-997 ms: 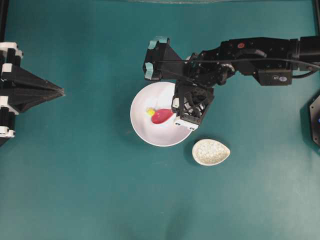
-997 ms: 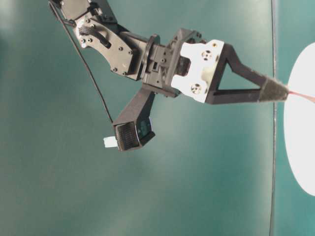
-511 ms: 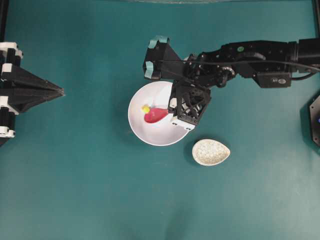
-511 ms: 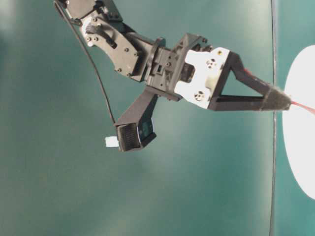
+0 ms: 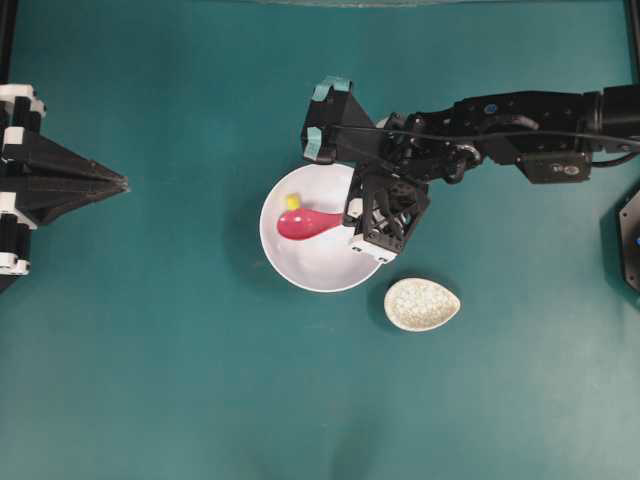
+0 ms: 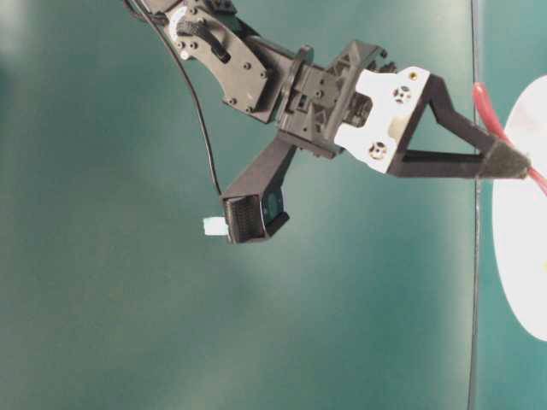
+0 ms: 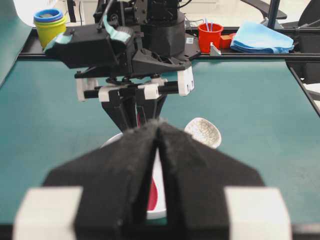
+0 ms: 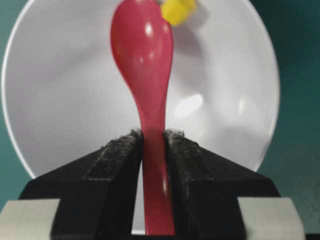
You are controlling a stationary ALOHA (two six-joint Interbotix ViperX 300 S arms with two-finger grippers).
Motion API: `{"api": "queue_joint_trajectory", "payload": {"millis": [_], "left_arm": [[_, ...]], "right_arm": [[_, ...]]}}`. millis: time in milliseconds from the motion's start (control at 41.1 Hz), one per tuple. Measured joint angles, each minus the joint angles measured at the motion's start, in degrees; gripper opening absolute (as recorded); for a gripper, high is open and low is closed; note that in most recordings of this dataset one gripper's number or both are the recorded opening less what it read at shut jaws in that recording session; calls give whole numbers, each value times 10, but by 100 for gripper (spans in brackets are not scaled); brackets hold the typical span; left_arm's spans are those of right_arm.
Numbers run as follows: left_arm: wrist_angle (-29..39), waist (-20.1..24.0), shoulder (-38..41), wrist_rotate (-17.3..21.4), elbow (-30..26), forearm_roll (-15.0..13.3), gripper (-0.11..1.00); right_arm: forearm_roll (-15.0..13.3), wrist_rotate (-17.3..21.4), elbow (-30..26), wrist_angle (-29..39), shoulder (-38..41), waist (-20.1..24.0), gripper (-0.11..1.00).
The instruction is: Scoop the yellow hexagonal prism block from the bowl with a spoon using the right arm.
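Spoon [image 8: 148, 100] sits clamped by its handle between the two pads of the right gripper [image 8: 153, 145], the jaws closed on it with no gap showing either side. Its scoop reaches out over the bowl [image 8: 60, 100], and the yellow block [image 8: 177, 10] lies just beside the scoop's tip, at its right edge in the wrist view; whether the two touch I cannot tell. From overhead the spoon [image 5: 303, 223] points left across the bowl [image 5: 320, 270], and the block [image 5: 292, 202] rests inside the bowl, near its upper left rim and just above the scoop. The right gripper [image 5: 352, 214] hangs over the bowl's right side, with the right arm [image 5: 500, 125] stretching in from the right edge. In the table-level view the red handle [image 6: 491, 120] runs through the closed tip of the right gripper [image 6: 513, 162], slanting down toward the bowl [image 6: 521, 256].

Speckled spoon rest [image 5: 421, 303] lies on the green table [image 5: 180, 350] just below and right of the bowl, apart from it.

Left gripper [image 5: 120, 183] stays at the far left edge, well away from the bowl. Its jaws [image 7: 159, 165] are pressed together with only a thin seam between them, and they hold nothing.
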Motion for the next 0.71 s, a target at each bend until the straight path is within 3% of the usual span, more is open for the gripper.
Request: {"api": "queue_joint_trajectory", "payload": {"millis": [705], "left_arm": [[1,-1,-1,1,0,0,6]], "right_arm": [[0,0,4,-4,-25,0,23]]}}
